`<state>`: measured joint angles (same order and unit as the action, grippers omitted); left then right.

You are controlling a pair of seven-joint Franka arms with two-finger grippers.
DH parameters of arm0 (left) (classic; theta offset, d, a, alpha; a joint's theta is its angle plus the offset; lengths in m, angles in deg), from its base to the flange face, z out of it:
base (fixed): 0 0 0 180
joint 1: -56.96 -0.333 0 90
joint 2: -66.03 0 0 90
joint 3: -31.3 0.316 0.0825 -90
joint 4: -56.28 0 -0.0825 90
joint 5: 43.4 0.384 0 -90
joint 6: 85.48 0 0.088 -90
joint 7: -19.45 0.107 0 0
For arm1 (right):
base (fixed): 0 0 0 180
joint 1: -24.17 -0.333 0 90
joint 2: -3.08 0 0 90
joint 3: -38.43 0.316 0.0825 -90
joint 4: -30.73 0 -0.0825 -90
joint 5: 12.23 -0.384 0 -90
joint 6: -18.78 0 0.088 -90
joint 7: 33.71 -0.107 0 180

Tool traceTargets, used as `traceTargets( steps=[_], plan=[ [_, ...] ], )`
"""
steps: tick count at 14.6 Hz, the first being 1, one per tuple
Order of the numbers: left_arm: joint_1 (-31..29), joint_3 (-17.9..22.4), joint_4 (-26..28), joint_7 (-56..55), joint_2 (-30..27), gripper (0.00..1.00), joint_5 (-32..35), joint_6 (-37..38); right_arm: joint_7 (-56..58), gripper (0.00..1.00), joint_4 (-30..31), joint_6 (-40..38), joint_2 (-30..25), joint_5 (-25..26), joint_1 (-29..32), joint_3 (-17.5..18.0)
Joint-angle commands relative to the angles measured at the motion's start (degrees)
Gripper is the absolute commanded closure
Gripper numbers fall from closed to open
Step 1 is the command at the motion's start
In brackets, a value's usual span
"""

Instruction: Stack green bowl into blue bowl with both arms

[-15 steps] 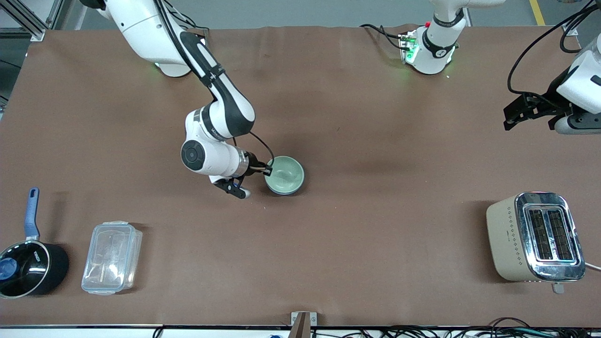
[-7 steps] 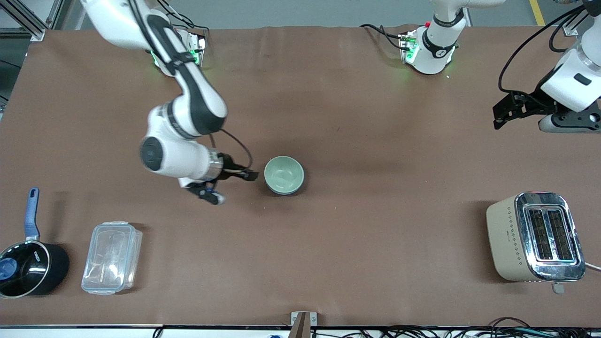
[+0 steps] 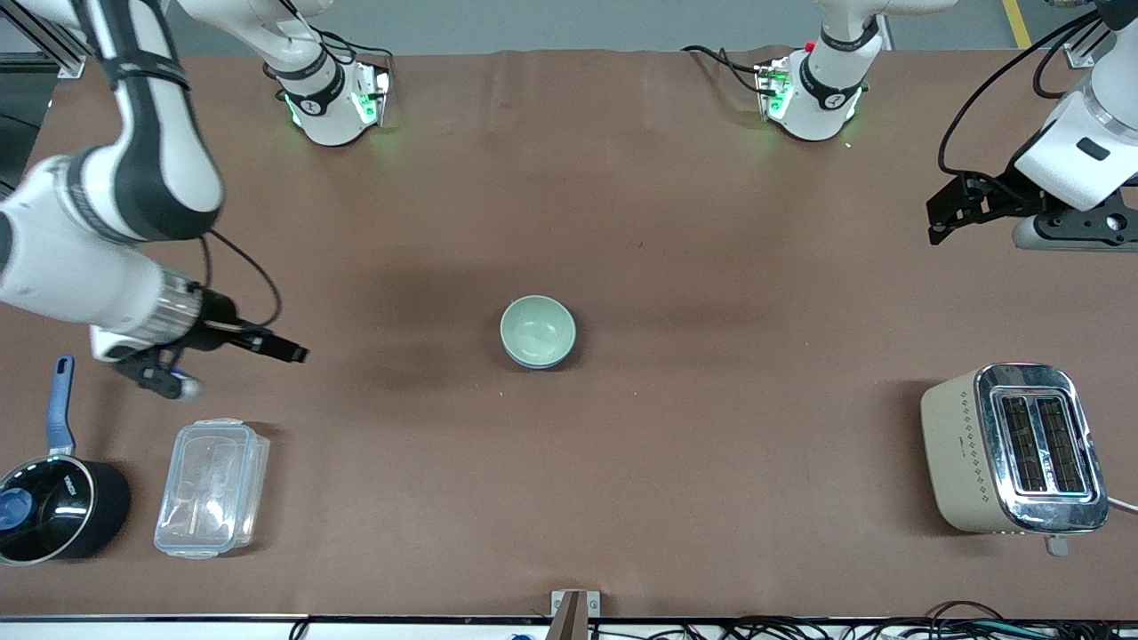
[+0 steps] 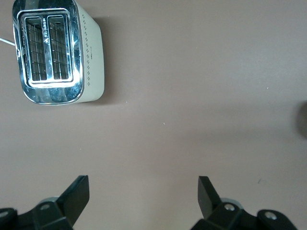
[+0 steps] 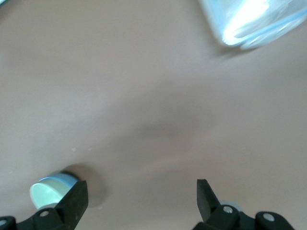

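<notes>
The green bowl sits nested in the blue bowl at the middle of the table; only a thin band of the blue bowl shows under the green rim. Both show in the right wrist view, the green bowl with the blue wall round it. My right gripper is open and empty, well away from the bowls, over bare table toward the right arm's end; its jaws stand wide apart. My left gripper is open and empty over bare table at the left arm's end.
A beige toaster stands near the front camera at the left arm's end, also in the left wrist view. A clear lidded container and a black saucepan with a blue handle sit at the right arm's end.
My right gripper has let go of the green bowl's rim and drawn far back toward the right arm's end. The bowls stay put. The left gripper has shifted slightly.
</notes>
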<state>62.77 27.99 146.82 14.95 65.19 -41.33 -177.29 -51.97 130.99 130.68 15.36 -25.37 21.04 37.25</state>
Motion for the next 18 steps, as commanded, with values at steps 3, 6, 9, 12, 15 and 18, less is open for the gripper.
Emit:
traceTargets(
  steps=[3,6,9,12,15,18],
  plan=[
    [-0.53,-0.20,-1.06,0.72,-0.21,0.00,0.12,0.04,2.34,0.00,1.87,-1.77,-8.13,14.19,2.34,1.19],
    [-0.80,-0.12,-2.20,0.90,-0.12,0.00,0.04,0.13,8.84,0.00,0.64,-5.55,-12.70,14.20,4.88,1.19],
    [-0.97,-0.12,-2.29,1.07,-0.03,0.00,0.12,0.13,10.00,0.00,-1.98,-12.21,-15.70,14.20,4.71,1.27],
    [-0.97,-0.03,-2.03,1.16,-0.03,0.00,0.04,0.31,9.82,0.00,-11.99,-22.15,-14.48,14.55,4.53,1.45],
    [-0.80,-0.11,-2.21,1.07,0.14,0.00,0.04,0.39,9.91,0.00,-17.55,-22.88,-10.17,14.20,5.15,1.36],
    [-0.53,-0.20,-2.29,0.98,0.58,0.00,0.04,0.39,9.91,0.00,-17.73,-22.87,-10.08,13.94,5.06,1.36]
  ],
)
